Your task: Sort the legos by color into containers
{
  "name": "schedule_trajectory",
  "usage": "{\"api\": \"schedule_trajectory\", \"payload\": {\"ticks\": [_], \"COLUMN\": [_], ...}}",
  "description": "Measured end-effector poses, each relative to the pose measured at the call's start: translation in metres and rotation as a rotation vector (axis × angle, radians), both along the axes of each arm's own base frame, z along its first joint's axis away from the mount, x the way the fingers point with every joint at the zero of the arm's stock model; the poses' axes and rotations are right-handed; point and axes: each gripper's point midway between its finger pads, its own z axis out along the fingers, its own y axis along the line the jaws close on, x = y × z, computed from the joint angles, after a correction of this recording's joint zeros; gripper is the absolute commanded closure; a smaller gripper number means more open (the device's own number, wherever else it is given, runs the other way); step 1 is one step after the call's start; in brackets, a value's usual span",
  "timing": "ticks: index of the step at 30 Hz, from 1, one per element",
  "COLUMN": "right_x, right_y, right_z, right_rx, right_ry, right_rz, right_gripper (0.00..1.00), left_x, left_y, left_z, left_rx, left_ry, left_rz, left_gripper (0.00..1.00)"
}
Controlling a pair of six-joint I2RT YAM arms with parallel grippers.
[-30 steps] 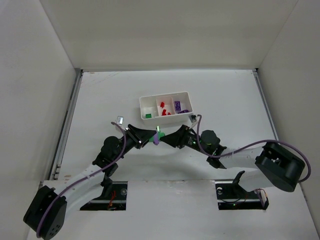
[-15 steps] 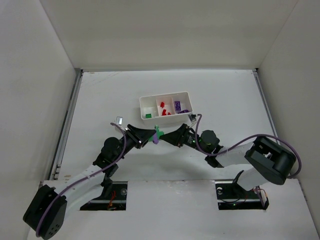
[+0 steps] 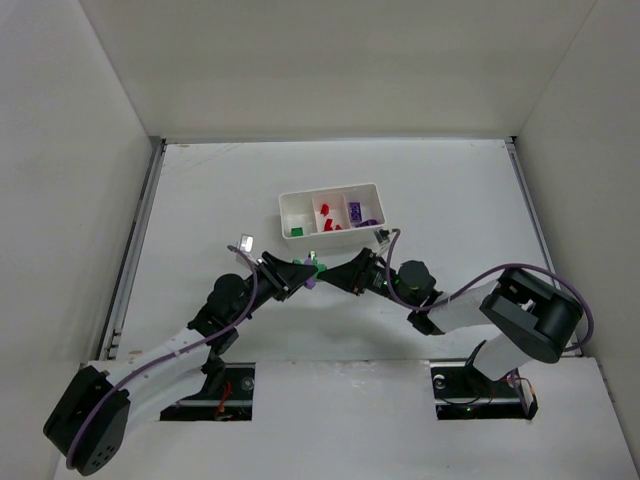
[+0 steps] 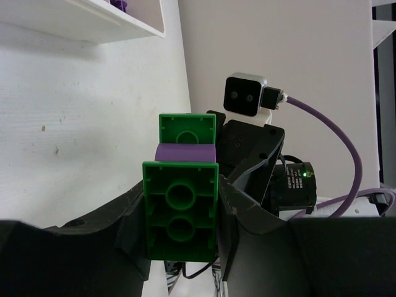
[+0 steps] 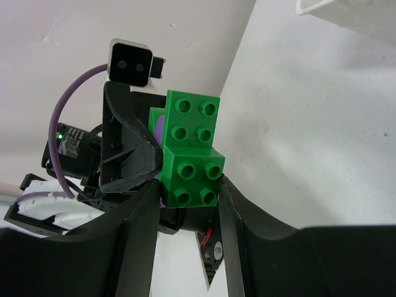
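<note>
A small stack of green and purple legos (image 3: 313,271) hangs above the table just in front of the white tray (image 3: 335,237), held from both sides. My left gripper (image 3: 302,273) is shut on a green brick (image 4: 180,209), seen from its underside; a purple brick (image 4: 184,152) and a second green brick (image 4: 187,131) sit beyond it. My right gripper (image 3: 328,274) is shut on a studded green brick (image 5: 197,180) of the same stack. The tray's left compartment holds a green lego (image 3: 297,232), the middle one red legos (image 3: 327,217), the right one purple legos (image 3: 356,211).
The tray's corner shows at the top of the left wrist view (image 4: 93,25) and the right wrist view (image 5: 346,12). White walls enclose the table on the left, back and right. The arm bases stand at the near edge.
Both grippers stay closed on the stack, which has hardly moved. The right arm's elbow and base joint have swung left.
</note>
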Motion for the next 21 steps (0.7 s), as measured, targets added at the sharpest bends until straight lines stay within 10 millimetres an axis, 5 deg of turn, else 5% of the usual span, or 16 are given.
{"api": "schedule_trajectory", "payload": {"ticks": [4, 13, 21], "right_x": [0.001, -0.001, 0.022], "right_y": [0.0, -0.009, -0.03], "right_z": [0.002, 0.014, 0.015], "right_rx": [0.005, 0.014, -0.082], "right_ry": [-0.002, -0.029, -0.073], "right_rz": [-0.001, 0.008, -0.103], "right_gripper": [0.69, 0.69, 0.69], "left_x": [0.001, -0.006, 0.01], "left_y": [0.0, 0.003, 0.022], "left_z": [0.002, 0.012, 0.006], "left_rx": [0.004, -0.01, 0.019], "left_ry": [-0.009, -0.035, -0.024], "left_rz": [0.005, -0.019, 0.066], "left_gripper": [0.86, 0.88, 0.88]}}
